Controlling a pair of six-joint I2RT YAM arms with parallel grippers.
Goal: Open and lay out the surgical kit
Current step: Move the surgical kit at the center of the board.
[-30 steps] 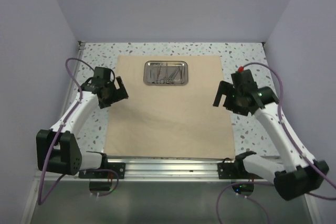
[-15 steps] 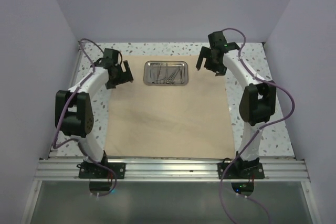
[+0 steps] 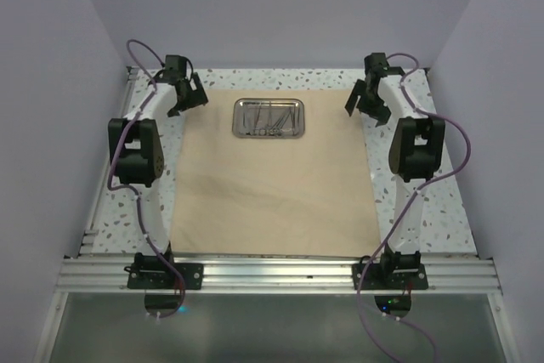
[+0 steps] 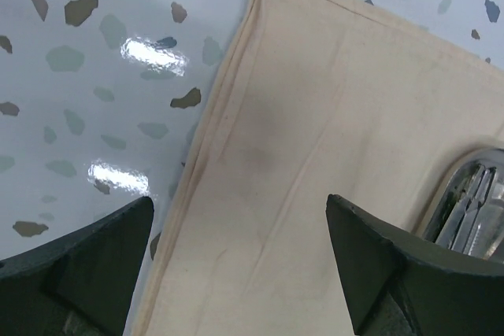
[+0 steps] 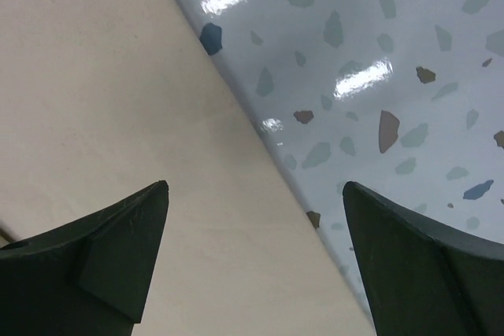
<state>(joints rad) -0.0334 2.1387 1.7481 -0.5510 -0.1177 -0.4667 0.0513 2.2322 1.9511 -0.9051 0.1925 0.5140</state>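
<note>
The tan cloth wrap (image 3: 272, 180) lies spread flat on the table. The shiny steel tray (image 3: 269, 117) with thin silver instruments sits on its far middle part. My left gripper (image 3: 189, 95) is open and empty above the cloth's far left corner; the left wrist view shows the cloth's hemmed edge (image 4: 315, 155) between the fingers and the tray's corner (image 4: 472, 194) at the right. My right gripper (image 3: 364, 98) is open and empty above the cloth's far right corner; the right wrist view shows the cloth edge (image 5: 118, 116) below it.
The speckled tabletop (image 3: 136, 201) shows on both sides of the cloth and behind it. Lilac walls (image 3: 272, 6) close in the back and both sides. An aluminium rail (image 3: 272, 274) runs along the near edge.
Both arms have stretched far out from the middle sides of the cloth to its far corners. The cloth and tray have not moved.
</note>
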